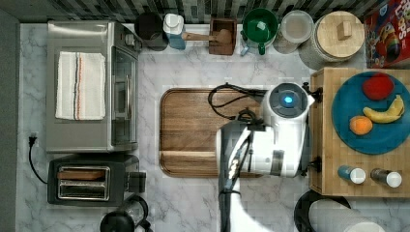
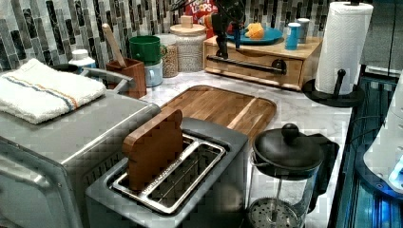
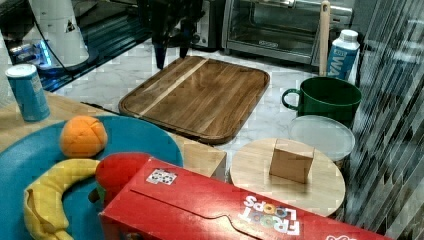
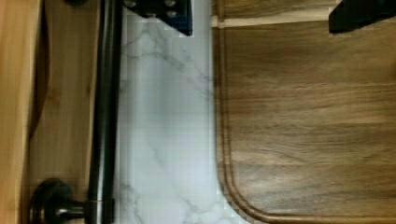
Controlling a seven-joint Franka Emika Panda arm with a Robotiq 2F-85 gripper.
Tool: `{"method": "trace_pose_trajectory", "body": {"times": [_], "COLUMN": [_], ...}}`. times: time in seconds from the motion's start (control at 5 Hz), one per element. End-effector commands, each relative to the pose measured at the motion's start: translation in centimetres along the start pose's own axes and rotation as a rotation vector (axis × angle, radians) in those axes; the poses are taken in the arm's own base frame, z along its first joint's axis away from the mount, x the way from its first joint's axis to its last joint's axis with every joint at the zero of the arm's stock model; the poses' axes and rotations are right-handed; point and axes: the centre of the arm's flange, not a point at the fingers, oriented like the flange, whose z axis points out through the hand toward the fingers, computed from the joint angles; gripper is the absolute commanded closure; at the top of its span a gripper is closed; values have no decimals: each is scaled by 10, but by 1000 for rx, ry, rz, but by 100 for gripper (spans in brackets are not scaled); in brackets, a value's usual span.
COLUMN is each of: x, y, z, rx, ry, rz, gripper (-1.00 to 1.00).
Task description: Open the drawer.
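Hiding drawer [image 1: 323, 140] handle [image 4: 105, 112], arm overhead, seemingly

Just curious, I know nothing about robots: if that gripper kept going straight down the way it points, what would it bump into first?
Probably the wooden tray, near its edge on the drawer side; depth is uncertain.

Kitchen: marble counter [image 1: 193, 67], toaster [image 1: 87, 180], toaster oven [image 1: 89, 87].
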Motion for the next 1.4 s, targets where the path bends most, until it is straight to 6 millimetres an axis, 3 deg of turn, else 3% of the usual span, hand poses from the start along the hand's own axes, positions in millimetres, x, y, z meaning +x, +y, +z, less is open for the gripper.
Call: {"method": "trace_pose_trajectory", "body": {"times": [0.2, 1.0, 1.4], "x": [25, 47, 32], "y": [41, 72, 91], "z": [-13, 36, 31], "rx": [-35, -123, -180], "ry": [158, 199, 221], "rz": [-77, -112, -92], "gripper": [-100, -100, -100]}}
